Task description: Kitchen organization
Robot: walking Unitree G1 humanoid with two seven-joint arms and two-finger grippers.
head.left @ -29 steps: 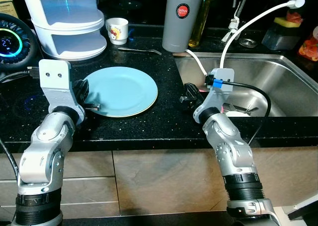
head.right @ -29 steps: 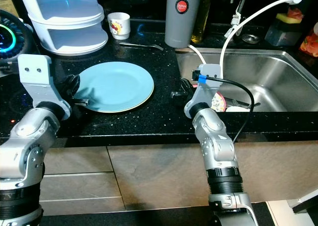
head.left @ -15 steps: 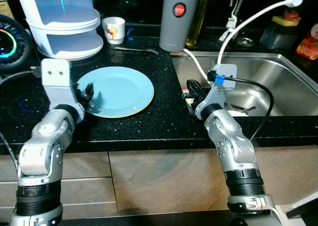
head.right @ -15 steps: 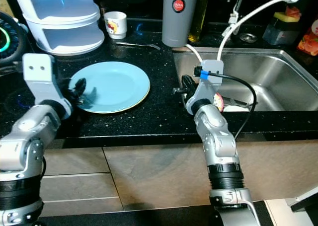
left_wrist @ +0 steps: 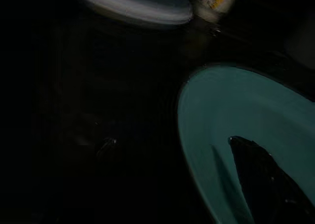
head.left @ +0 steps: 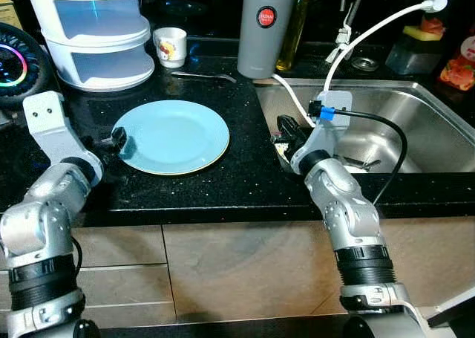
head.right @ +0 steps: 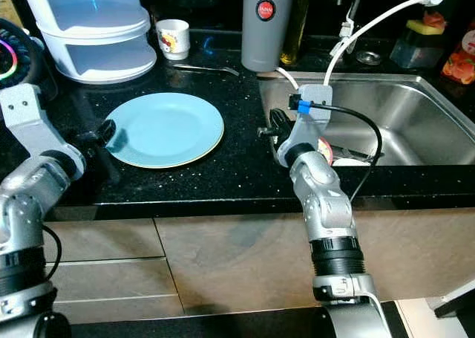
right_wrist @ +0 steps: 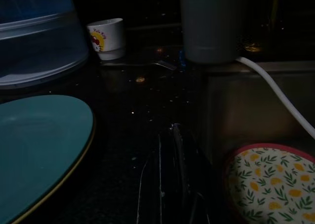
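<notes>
Since a second ago, the left gripper has drawn outward to the near-left rim of the blue plate, one finger over the rim; its opening cannot be judged. Flat, bare and glossy, the plate lies mid-counter, probably the item to tidy. Further right, the right gripper, fingers pressed together, hovers at the sink edge.

The surface is shiny black stone with tiny sparkles. The sink is smooth metal. The blue plate looks glossy.
</notes>
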